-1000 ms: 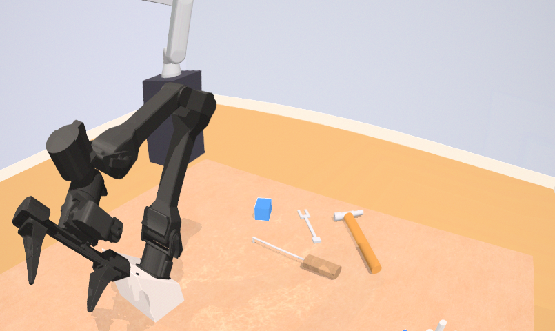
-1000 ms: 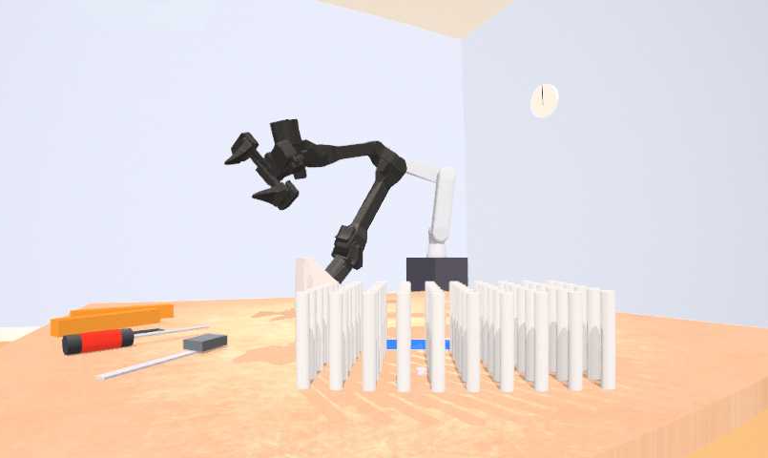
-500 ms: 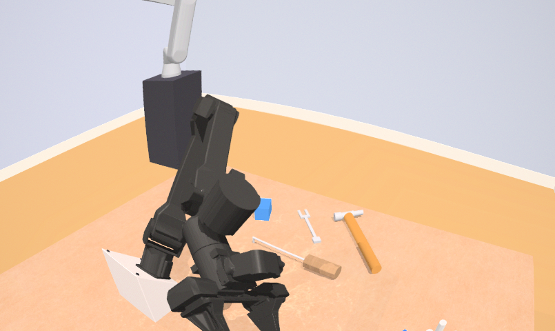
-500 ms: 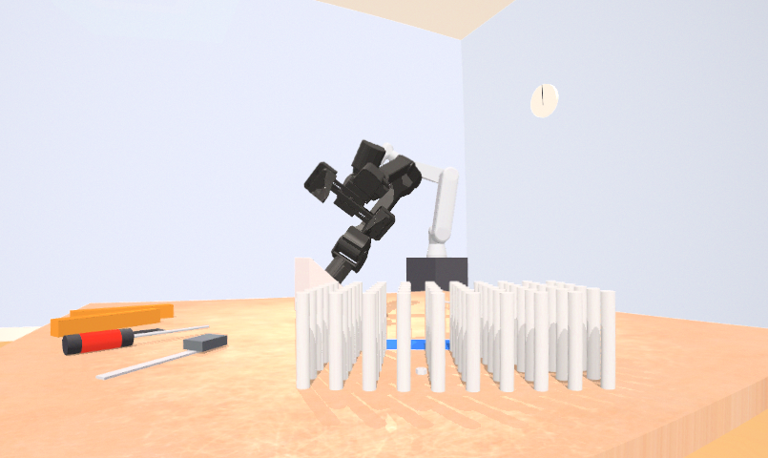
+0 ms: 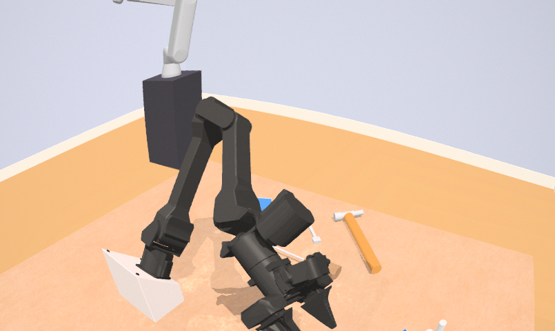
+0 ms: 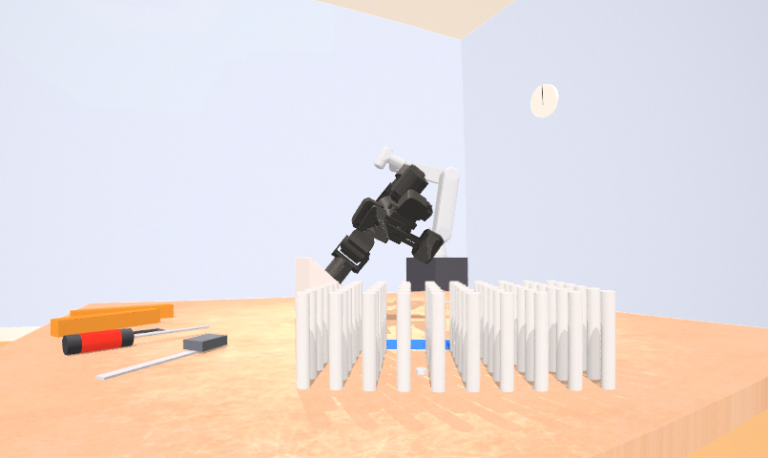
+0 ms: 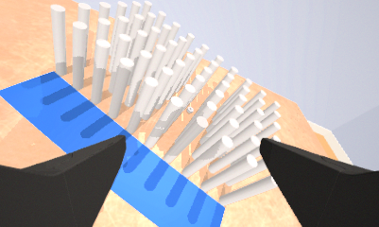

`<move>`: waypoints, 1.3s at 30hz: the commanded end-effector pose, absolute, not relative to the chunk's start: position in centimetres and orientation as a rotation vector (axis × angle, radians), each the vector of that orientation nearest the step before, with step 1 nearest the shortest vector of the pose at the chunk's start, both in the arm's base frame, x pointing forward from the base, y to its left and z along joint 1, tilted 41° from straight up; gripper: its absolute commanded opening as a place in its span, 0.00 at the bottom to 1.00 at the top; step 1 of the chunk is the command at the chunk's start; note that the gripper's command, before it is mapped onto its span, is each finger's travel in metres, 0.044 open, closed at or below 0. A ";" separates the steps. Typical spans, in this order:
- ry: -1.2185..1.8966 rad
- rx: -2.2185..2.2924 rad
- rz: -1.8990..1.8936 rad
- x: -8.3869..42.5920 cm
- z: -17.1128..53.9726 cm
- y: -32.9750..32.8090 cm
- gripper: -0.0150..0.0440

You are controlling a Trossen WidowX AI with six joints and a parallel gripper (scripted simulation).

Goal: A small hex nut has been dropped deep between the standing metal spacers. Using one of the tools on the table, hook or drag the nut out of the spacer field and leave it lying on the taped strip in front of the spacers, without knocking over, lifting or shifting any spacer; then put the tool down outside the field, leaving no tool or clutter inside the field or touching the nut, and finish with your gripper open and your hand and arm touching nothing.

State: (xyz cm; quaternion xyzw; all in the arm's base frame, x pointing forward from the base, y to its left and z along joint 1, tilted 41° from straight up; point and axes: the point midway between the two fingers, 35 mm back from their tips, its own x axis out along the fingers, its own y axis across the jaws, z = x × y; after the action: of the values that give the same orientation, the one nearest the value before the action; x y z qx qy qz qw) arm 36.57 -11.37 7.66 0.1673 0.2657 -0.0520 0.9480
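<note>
My gripper (image 7: pixel 195 143) (image 6: pixel 402 232) is open and empty, above the table and in front of the spacer field. In the top view its fingers reach the bottom edge of the frame. The hex nut (image 6: pixel 421 370) (image 7: pixel 190 110) lies small and pale on the table between the standing spacers (image 6: pixel 404 340) (image 7: pixel 59 38). The blue taped strip (image 7: pixel 129 203) (image 6: pixel 418 344) runs along the field's front, with no nut visible on it. A tool with a brown handle (image 5: pixel 334 270) and thin shaft (image 5: pixel 288 252) lies on the table, partly hidden by my arm, its far tip hidden.
A hammer (image 5: pixel 362 241), a small forked tool (image 5: pixel 315 238) and a blue cube (image 5: pixel 264 203) lie on one side. A red-handled screwdriver (image 6: pixel 100 340), a grey block with a blade (image 6: pixel 204 343) and orange bars (image 6: pixel 109 322) lie on the other. A white wedge (image 5: pixel 149 295) carries my arm.
</note>
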 end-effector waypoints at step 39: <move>0.532 -0.771 0.791 38.7 12.9 3.8 1.00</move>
State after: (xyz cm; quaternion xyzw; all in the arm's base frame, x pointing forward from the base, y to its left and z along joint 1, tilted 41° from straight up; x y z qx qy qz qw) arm 39.15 -2.31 10.27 -0.1718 0.3070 0.2089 0.9124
